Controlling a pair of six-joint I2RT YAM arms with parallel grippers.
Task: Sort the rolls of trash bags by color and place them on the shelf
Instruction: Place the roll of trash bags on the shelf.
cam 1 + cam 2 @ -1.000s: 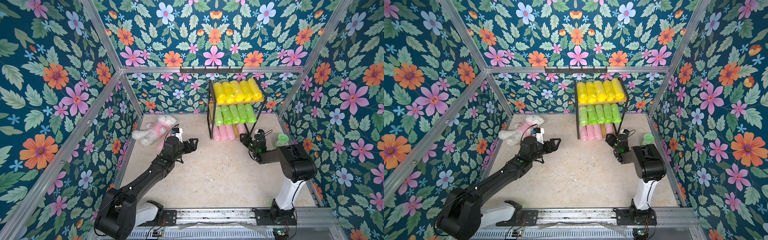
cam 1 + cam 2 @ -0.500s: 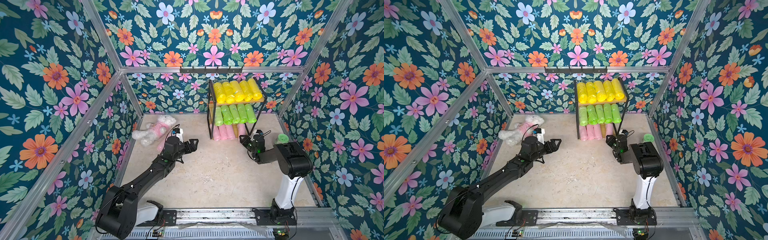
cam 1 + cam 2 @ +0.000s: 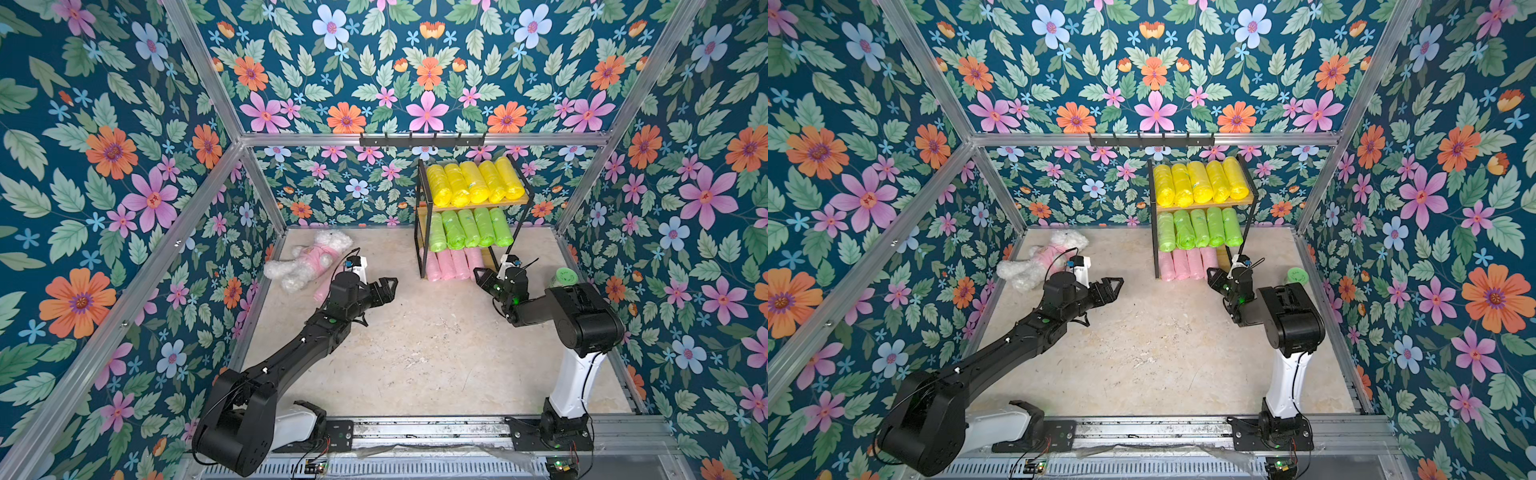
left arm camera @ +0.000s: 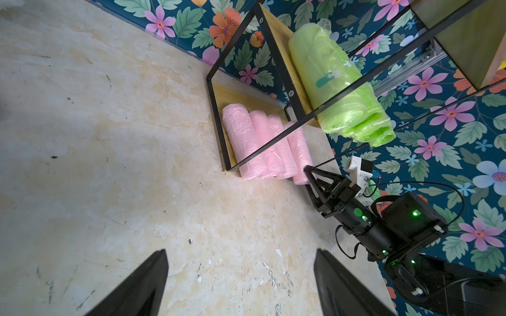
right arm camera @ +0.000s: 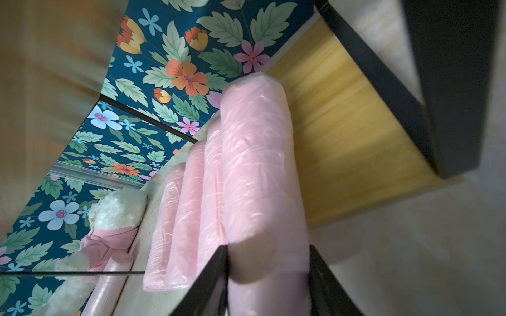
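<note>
The shelf (image 3: 422, 232) stands at the back. It holds yellow rolls of trash bags (image 3: 473, 183) on top, green rolls (image 3: 469, 228) in the middle and pink rolls (image 3: 446, 264) on the bottom board. My right gripper (image 3: 482, 276) is at the bottom tier, shut on the near end of the rightmost pink roll (image 5: 260, 177), with a jaw pressed to each side. That roll lies beside the other pink ones (image 5: 191, 213). One more pink roll (image 3: 322, 291) lies on the floor by my left arm. My left gripper (image 3: 388, 286) hangs open and empty over bare floor (image 4: 241, 254).
A white plush toy in a pink shirt (image 3: 307, 259) lies at the back left. A green-lidded jar (image 3: 565, 276) stands by the right wall behind my right arm. A black hook rail (image 3: 422, 139) hangs above the shelf. Patterned walls enclose the floor.
The right gripper's jaws have closed onto the pink roll's end, and the right arm's elbow has shifted slightly. The left arm has not moved.
</note>
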